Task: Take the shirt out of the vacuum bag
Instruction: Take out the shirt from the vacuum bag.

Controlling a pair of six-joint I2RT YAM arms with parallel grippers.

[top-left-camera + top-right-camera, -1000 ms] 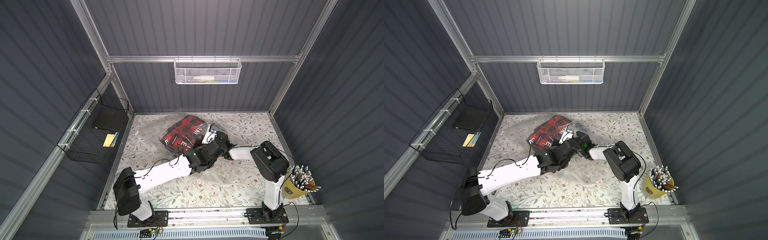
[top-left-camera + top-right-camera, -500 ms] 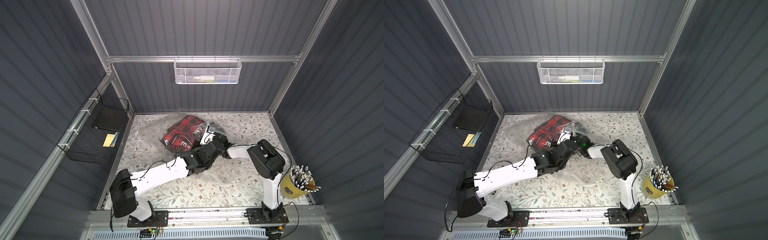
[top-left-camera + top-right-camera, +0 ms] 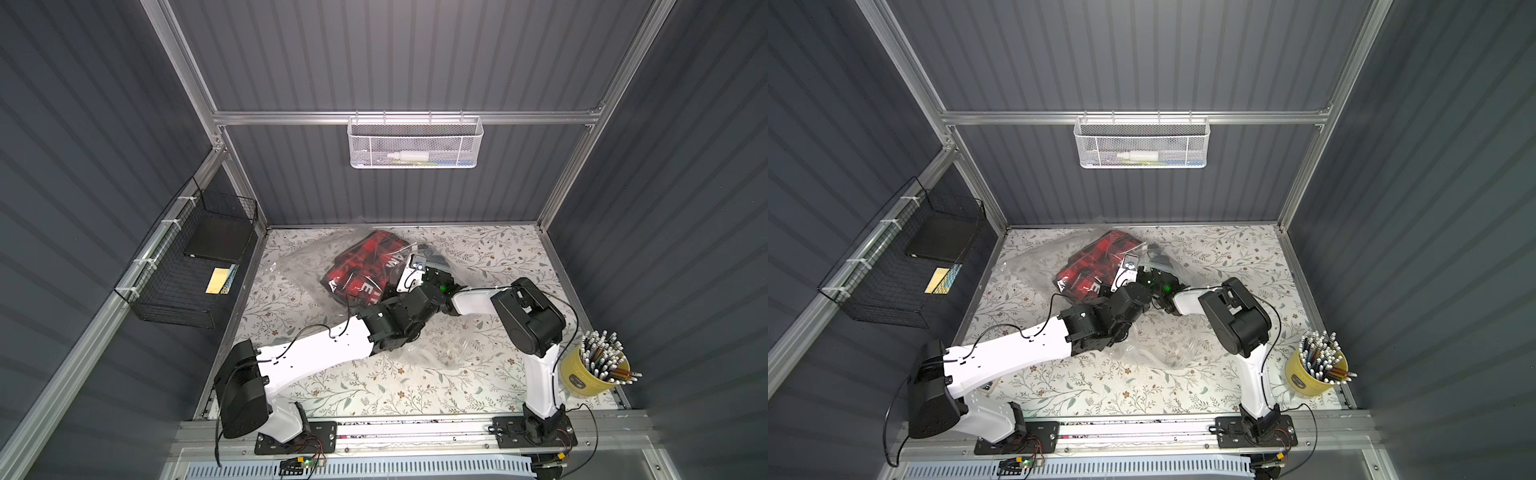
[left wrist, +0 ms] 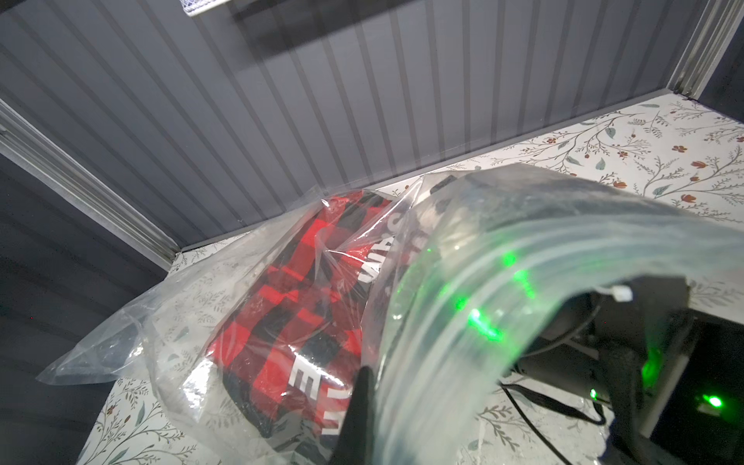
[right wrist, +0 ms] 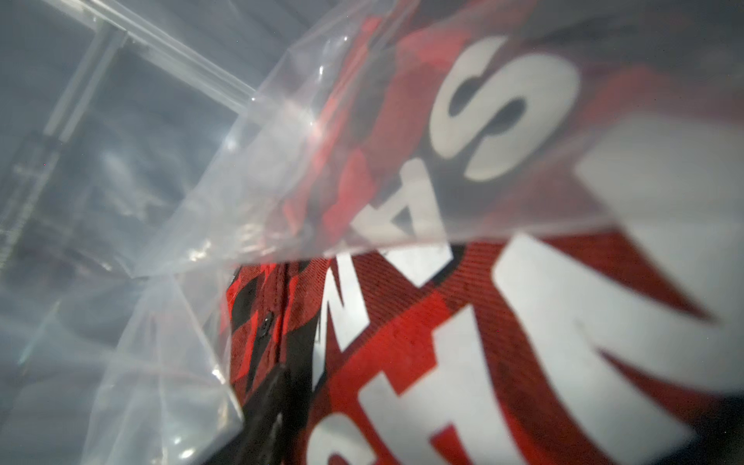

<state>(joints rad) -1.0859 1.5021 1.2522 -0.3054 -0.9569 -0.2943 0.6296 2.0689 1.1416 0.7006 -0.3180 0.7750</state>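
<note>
A white mesh basket (image 3: 451,139) hangs on the back wall with a pale bottle (image 3: 407,156) lying inside. A black wire basket (image 3: 174,299) on the side wall holds a yellow card (image 3: 219,280). A yellow cup (image 3: 586,382) of pens (image 3: 602,353) stands at the edge of the floral table (image 3: 374,390).

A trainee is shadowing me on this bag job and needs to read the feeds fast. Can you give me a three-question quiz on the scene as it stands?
1. True or false: the shirt lies completely outside the vacuum bag.
2. What is the left gripper shut on? A the shirt; B the bag's zip edge; C nothing.
3. Fill in: the yellow cup stands beside the ____ arm's base.
Key: 1 false; 2 B; 3 right.
</note>
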